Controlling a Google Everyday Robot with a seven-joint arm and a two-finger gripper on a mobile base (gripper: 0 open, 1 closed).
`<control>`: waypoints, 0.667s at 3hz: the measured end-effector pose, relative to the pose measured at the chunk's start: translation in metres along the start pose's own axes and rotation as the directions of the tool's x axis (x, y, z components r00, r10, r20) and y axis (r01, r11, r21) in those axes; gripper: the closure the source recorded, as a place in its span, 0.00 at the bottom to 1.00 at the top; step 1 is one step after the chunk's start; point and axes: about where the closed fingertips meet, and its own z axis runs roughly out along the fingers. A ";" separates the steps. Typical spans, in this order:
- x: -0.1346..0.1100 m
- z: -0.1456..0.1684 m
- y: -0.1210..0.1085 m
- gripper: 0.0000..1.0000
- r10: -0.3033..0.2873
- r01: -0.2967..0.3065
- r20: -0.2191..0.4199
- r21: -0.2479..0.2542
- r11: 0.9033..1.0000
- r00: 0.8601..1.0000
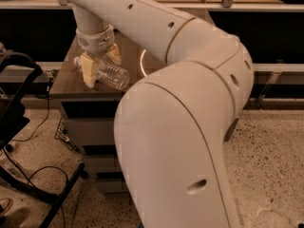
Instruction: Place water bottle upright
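Observation:
The water bottle (108, 74) is clear ribbed plastic and lies on its side on the small brown table (66, 82), cap end toward the left. My gripper (101, 63) hangs over the bottle's cap end with its pale yellow fingers (89, 70) spread, one in front of the bottle near the cap and one behind it. The fingers stand open around the bottle and are not closed on it. My large white arm fills the middle and right of the view and hides the table's right part.
A white ring (141, 63) lies on the table right of the bottle, partly behind my arm. The table has drawers (88, 129) below. A black stand with cables (19, 122) is at the left. A shelf edge (142, 4) runs along the back. The floor is speckled.

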 end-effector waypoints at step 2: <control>-0.011 0.007 -0.001 0.80 -0.001 0.001 0.031 0.002 1.000 1.000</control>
